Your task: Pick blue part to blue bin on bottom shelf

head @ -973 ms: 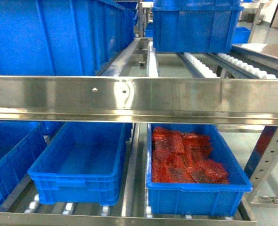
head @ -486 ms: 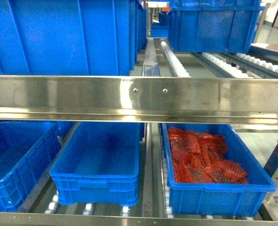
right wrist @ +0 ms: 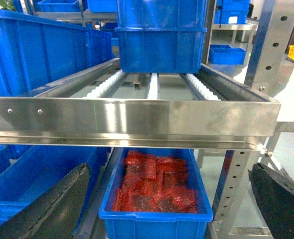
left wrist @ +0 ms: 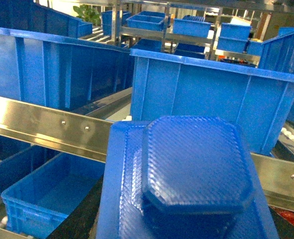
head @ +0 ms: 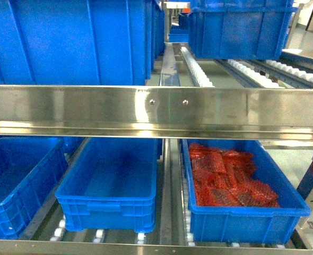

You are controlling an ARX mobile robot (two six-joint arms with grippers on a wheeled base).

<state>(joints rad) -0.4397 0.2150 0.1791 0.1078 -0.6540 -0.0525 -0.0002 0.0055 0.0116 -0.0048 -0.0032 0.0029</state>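
Blue and ridged, the octagon-topped plastic part fills the lower middle of the left wrist frame, evidently grasped by the left claw, whose fingers are hidden. It hangs in front of the steel rail; the empty smooth-walled blue bin sits lower centre on the roller-lined bottom shelf. Best lower under the rail before releasing. Right claw gapes, unladen.

A shiny stainless-steel front rail crosses mid-frame, blocking straight entry. Below it, the bright-blue plastic bin at lower centre lies open-topped, flanked closely by a blue crate of red mesh packets at lower right.
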